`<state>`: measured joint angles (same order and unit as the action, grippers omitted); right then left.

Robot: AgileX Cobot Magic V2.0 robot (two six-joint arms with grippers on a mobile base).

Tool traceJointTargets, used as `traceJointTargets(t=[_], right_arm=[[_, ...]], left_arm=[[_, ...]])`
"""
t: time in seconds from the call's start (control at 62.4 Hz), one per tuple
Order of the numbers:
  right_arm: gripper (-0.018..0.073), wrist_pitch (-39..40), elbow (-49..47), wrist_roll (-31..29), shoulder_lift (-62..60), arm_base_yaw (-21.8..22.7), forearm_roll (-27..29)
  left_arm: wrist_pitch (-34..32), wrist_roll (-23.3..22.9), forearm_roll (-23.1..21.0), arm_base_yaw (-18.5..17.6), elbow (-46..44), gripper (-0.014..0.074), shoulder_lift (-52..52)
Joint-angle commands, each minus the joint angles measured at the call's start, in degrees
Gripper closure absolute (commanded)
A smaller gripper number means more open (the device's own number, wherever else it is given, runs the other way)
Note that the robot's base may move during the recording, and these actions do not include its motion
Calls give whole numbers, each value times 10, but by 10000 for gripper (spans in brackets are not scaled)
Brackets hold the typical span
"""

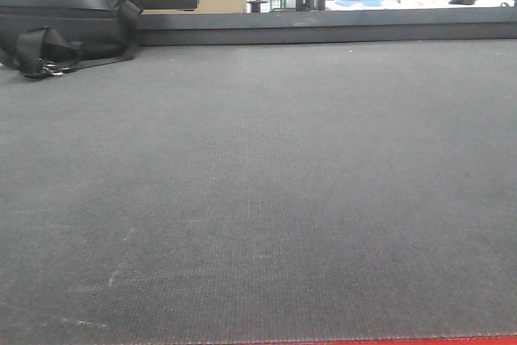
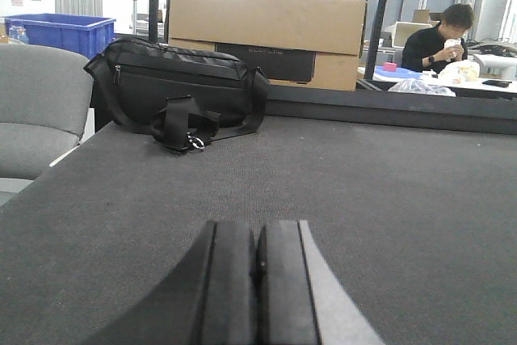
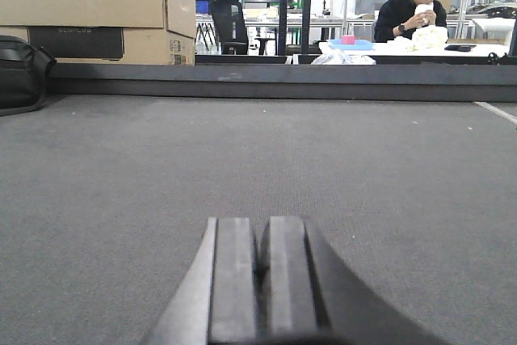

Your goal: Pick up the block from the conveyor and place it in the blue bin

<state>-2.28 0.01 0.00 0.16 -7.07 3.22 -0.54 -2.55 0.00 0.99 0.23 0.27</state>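
Conveyor (image 1: pixel 258 199) fills every view, no block visible on it; blue bin (image 2: pixel 65 38) sits upper left in the left wrist view. Left gripper (image 2: pixel 258 241) and right gripper (image 3: pixel 264 238) are pressed together, empty. Likely waiting: next needs a block arriving, then one gripper spread

There is one conveyor (image 1: pixel 258 199), a wide grey belt. There is one black bag (image 2: pixel 178 86). There are two robot hands: one left hand (image 2: pixel 258 236) and one right hand (image 3: pixel 264 232). There is one blue bin (image 2: pixel 60 34). There are two chairs: one grey chair (image 2: pixel 36 111) and one black office chair (image 3: pixel 229 18). One person (image 3: pixel 416 2) sits at one far worktop (image 3: pixel 485 50), and one small pink thing (image 3: pixel 348 39) is on it.
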Motion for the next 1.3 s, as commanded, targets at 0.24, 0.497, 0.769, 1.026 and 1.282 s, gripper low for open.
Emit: traceJointTargets(t=[0.24,0.497,0.769,1.026,1.282], right_arm=[[721,14,0,-3,-2,0,-4],[721,14,0,-3,-2,0,-4],[721,14,0,-3,-2,0,-4],[721,117,-22,0,-2,0,-2],[721,-141,-228,0,21,0,-2]], left_arm=[[-9,-3,-3,0,-2,708,-3],[-9,-3,-3,0,-2,708,-3],[-9,-3,-3,0,-2,708,-3],[0,-3,0,0,-31,708,-3],[224,-3,20,0,-240,708,30]])
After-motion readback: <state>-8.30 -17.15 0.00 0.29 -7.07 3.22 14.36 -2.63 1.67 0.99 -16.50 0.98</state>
